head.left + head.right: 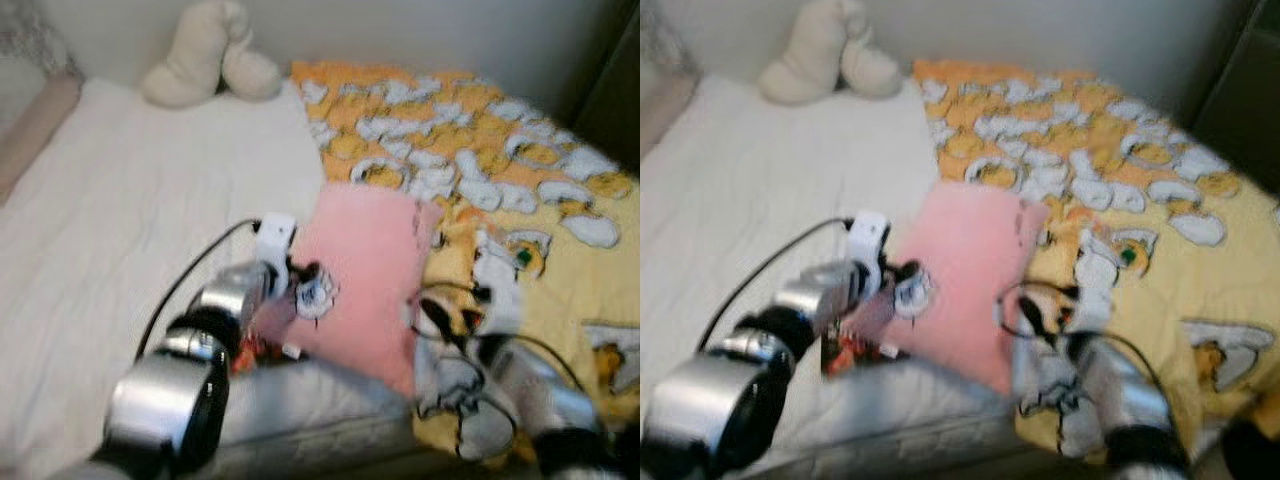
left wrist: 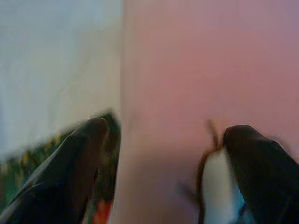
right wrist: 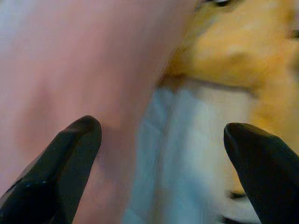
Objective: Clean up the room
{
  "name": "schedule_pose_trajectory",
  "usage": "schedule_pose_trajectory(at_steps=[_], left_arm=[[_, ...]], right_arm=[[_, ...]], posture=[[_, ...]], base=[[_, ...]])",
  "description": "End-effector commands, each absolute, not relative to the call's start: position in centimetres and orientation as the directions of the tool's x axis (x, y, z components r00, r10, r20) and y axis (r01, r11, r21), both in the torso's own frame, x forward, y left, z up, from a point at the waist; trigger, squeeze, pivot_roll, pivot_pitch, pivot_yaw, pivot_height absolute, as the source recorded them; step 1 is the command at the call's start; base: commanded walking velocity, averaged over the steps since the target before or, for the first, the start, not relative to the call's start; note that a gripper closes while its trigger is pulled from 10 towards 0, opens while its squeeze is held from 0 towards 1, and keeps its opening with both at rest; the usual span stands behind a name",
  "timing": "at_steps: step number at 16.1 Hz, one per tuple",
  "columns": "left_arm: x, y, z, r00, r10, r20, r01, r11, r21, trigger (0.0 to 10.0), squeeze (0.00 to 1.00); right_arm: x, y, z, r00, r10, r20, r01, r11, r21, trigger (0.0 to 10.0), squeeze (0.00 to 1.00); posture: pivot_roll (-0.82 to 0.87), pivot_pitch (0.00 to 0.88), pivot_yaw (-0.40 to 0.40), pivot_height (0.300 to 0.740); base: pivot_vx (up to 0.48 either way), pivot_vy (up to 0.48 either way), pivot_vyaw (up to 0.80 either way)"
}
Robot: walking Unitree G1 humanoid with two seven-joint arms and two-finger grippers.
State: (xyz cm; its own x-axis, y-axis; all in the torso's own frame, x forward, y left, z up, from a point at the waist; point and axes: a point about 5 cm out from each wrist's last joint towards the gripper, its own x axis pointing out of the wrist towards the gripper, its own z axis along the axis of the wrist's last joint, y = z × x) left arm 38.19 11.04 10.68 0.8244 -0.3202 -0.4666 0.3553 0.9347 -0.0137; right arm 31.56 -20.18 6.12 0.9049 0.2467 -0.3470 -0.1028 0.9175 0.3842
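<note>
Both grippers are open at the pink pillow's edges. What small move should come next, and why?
Probably close both grippers on the pink pillow: the left gripper straddles its left edge, the right gripper its right edge by the yellow blanket, and neither grips yet.

Both silver arms reach forward and down, side by side. The left arm (image 1: 190,370) extends from the lower left, its wrist angled inward; the left gripper (image 2: 163,154) has its two black fingers (image 2: 70,168) spread wide apart. The right arm (image 1: 540,400) comes in from the lower right, and the right gripper (image 3: 161,158) likewise holds its fingers (image 3: 60,163) well apart.
</note>
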Motion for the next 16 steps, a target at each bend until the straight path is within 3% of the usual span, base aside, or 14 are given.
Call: schedule_pose_trajectory(at_steps=[1,5,8,9,10,16], left_arm=[[38.2,11.1,10.5,0.831,-0.294,-0.473,0.335,0.942,0.001,10.0,0.0],[37.5,8.8,9.7,0.812,-0.356,-0.462,0.329,0.934,-0.142,10.0,0.0],[37.1,7.1,9.5,0.777,-0.428,-0.462,0.398,0.902,-0.167,10.0,0.0],[36.8,6.4,9.3,0.756,-0.461,-0.466,0.44,0.884,-0.161,10.0,0.0],[36.7,6.3,9.2,0.752,-0.464,-0.468,0.451,0.88,-0.148,0.0,0.0],[36.4,7.4,8.4,0.766,-0.448,-0.46,0.43,0.89,-0.151,0.0,0.0]], right_arm=[[31.9,-19.4,6.2,0.908,0.272,-0.318,-0.136,0.91,0.392,10.0,0.0],[33.8,-16.0,6.7,0.895,0.381,-0.232,-0.279,0.885,0.374,10.0,0.0],[33.5,-14.6,5.5,0.866,0.41,-0.285,-0.294,0.88,0.373,10.0,0.0],[33.0,-14.7,4.4,0.859,0.396,-0.326,-0.257,0.882,0.395,0.0,0.0],[32.7,-14.6,4.0,0.856,0.398,-0.331,-0.246,0.876,0.416,0.0,0.0],[31.9,-14.3,3.0,0.852,0.402,-0.335,-0.264,0.883,0.388,0.0,0.0]], posture=[[-0.05,0.186,-0.004,0.74],[-0.04,0.214,-0.006,0.74],[-0.02,0.218,-0.012,0.74],[-0.02,0.22,-0.013,0.74],[-0.02,0.226,-0.011,0.74],[-0.02,0.221,-0.008,0.74]], base=[[0.0,0.0,0.0],[0.0,0.0,0.0],[0.0,0.0,0.0],[0.0,0.0,0.0],[0.0,0.0,0.0],[0.0,0.0,0.0]])
